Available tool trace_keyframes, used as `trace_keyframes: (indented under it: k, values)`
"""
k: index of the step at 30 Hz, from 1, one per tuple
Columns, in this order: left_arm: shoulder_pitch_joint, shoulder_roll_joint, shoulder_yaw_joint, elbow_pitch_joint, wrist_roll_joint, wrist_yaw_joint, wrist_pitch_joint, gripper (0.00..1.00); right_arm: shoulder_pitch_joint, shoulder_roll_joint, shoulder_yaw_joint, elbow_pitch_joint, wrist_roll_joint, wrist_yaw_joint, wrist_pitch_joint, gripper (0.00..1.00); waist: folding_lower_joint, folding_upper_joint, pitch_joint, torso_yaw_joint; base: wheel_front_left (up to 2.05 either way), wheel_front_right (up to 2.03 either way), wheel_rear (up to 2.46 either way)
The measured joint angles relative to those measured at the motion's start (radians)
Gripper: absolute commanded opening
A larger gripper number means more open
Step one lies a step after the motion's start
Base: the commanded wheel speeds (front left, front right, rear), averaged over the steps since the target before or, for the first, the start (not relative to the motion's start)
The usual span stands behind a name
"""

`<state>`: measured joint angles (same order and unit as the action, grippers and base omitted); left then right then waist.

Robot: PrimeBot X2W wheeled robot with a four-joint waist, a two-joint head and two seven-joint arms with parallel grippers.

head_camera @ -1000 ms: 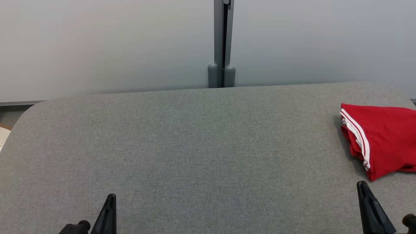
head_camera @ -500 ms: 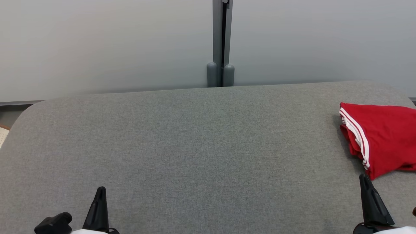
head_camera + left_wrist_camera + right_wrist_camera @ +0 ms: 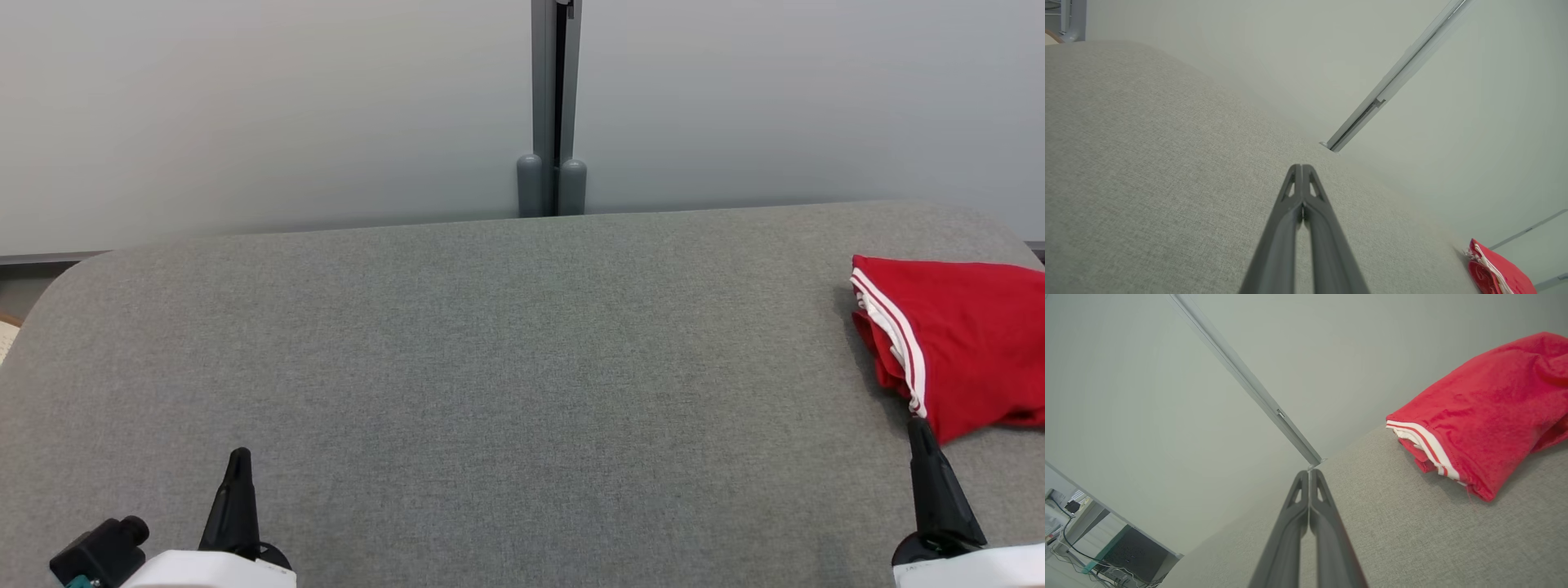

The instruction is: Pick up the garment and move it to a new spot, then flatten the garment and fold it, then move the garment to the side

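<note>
One folded red garment (image 3: 963, 351), white-striped edge, rounded grey woven table (image 3: 490, 367), left gripper (image 3: 238, 456), right gripper (image 3: 919, 426), jaws closed, empty.

- The table (image 3: 490, 367) stretches from left to right across the head view, with the wall (image 3: 245, 106) behind its far edge.
- A post (image 3: 551, 82) stands on the wall, behind the middle of the table's far edge.
- The garment (image 3: 963, 351) lies on the table at its right end.
- The left gripper (image 3: 239, 457) is over the table's near left part, well apart from the garment.
- The right gripper (image 3: 920, 429) is over the near right part, just before the garment's near corner.
- In the right wrist view the garment lies right of the fingers, apart from them.
</note>
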<state>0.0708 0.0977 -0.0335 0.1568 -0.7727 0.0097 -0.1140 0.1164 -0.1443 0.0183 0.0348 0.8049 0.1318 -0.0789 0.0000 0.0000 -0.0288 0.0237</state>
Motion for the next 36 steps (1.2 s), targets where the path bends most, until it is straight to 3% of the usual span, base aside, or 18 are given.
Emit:
trace_keyframes:
  k: [36]
  values:
    - [-0.077,-0.023,0.069,-0.02,-0.397,-0.006,0.105,0.0,-0.115,-0.068,0.088,0.083,0.512,-0.001,-0.024,0.0,0.0,-0.0001,0.01,-0.009,0.0,0.0,0.0]
